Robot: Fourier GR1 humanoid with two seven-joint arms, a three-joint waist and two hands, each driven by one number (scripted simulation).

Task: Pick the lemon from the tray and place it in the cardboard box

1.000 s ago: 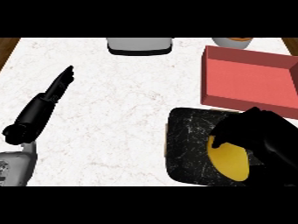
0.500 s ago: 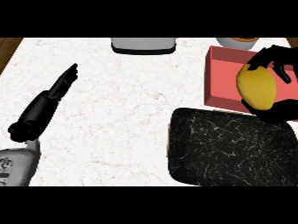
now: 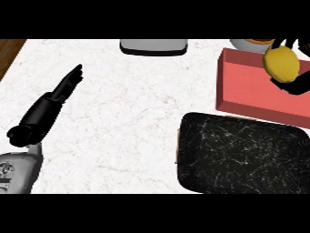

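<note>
My right hand [image 3: 303, 77] is at the far right of the head view, its black fingers curled round the lemon [image 3: 281, 63], which sits against my palm with its yellow side facing left. Hand and lemon are over the far right part of the red box [image 3: 251, 91]; I cannot tell whether the lemon touches the box floor. The visible floor of that box holds nothing else.

The black tray [image 3: 244, 157] with its pale marbling lies nearer to me, just beside the box's near wall, and nothing rests in it.

My left hand [image 3: 57, 98] lies at the left of the white marble counter [image 3: 137, 104], fingers straight and pointing away from me, holding nothing, well apart from tray and box.

At the counter's far edge sit a grey container [image 3: 153, 47] and, right of it, just beyond the box's far corner, a bowl [image 3: 250, 43] with an orange inside, partly hidden behind my right hand.
</note>
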